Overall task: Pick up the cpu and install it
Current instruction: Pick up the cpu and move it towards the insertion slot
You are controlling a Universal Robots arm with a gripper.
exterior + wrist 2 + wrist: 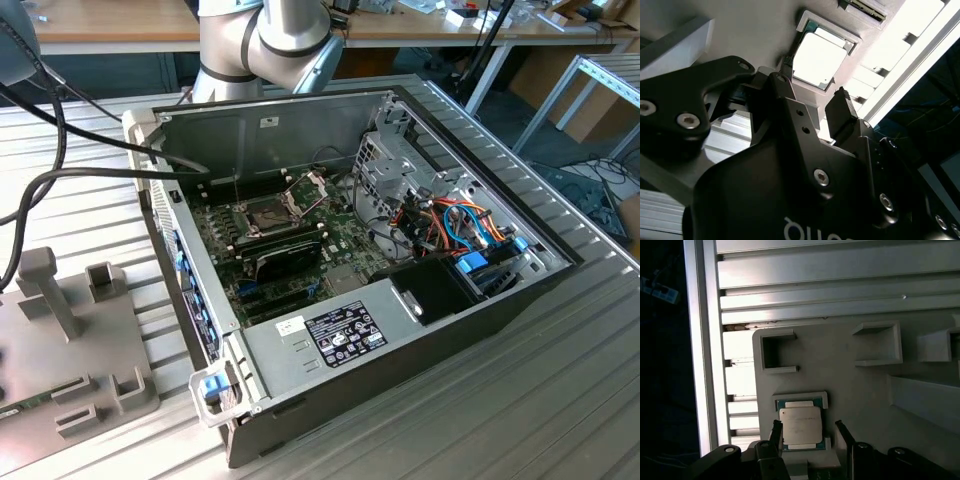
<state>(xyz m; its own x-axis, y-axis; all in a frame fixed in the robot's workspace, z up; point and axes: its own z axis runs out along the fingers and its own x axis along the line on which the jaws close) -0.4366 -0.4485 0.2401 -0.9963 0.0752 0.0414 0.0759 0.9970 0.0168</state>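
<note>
Jaws spread wider than the chip and holding nothing, the gripper hangs over the cpu, one finger just beside one edge and the other just off the opposite edge, in both wrist views. The cpu lies flat in a shallow framed pocket of a grey fixture plate. In the exterior view that plate sits at about eight o'clock from the open computer case, on the slatted aluminium table.

The chip is a small, thin square with a pale silver-grey metal lid. A narrow rim of green board shows around the lid.

It is probably very light and stiff, and the smooth lid is likely slippery under hard pads. The underside is probably delicate, so a squeeze on the faces looks unwise. The best hold appears to be a gentle pinch on two opposite edges, where the pocket's frame leaves gaps.

Inside the case, near its centre, the motherboard socket appears to stand open, its metal frame tipped up toward one o'clock.
</note>
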